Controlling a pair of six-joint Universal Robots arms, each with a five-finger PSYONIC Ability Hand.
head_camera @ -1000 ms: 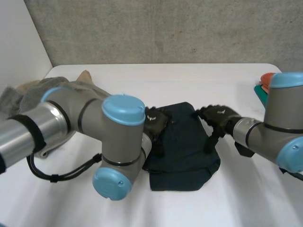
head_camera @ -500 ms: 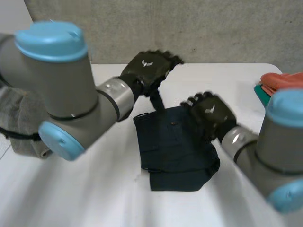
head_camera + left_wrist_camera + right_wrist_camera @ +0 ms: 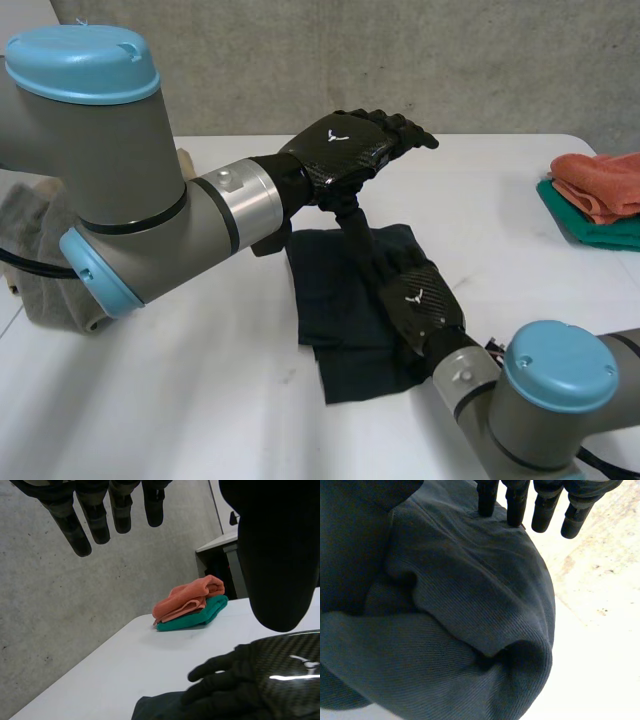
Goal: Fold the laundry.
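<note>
A dark navy garment (image 3: pixel 335 300) lies folded on the white table (image 3: pixel 200 400), its near edge a little uneven. My left hand (image 3: pixel 345 150) hovers above the garment's far edge, open with fingers straight and the thumb hanging down, holding nothing. In the left wrist view its fingers (image 3: pixel 95 515) point toward the wall. My right hand (image 3: pixel 420 305) lies flat and open on the garment's right half, fingers pointing away from me. In the right wrist view its straight fingers (image 3: pixel 545 505) show at the top, at the edge of the navy cloth (image 3: pixel 470 605). The left wrist view also shows the right hand (image 3: pixel 240 680) below the left thumb.
An orange cloth (image 3: pixel 600 180) lies folded on a teal one (image 3: pixel 590 228) at the table's right edge, the same stack (image 3: pixel 192 602) appearing in the left wrist view. A grey and beige laundry pile (image 3: pixel 30 235) sits at the left, behind my left arm. A concrete wall backs the table.
My left hand lifted off the garment's left side and rose above its far edge. My right hand swung from the garment's right edge onto its top, the arm coming in from the near side.
</note>
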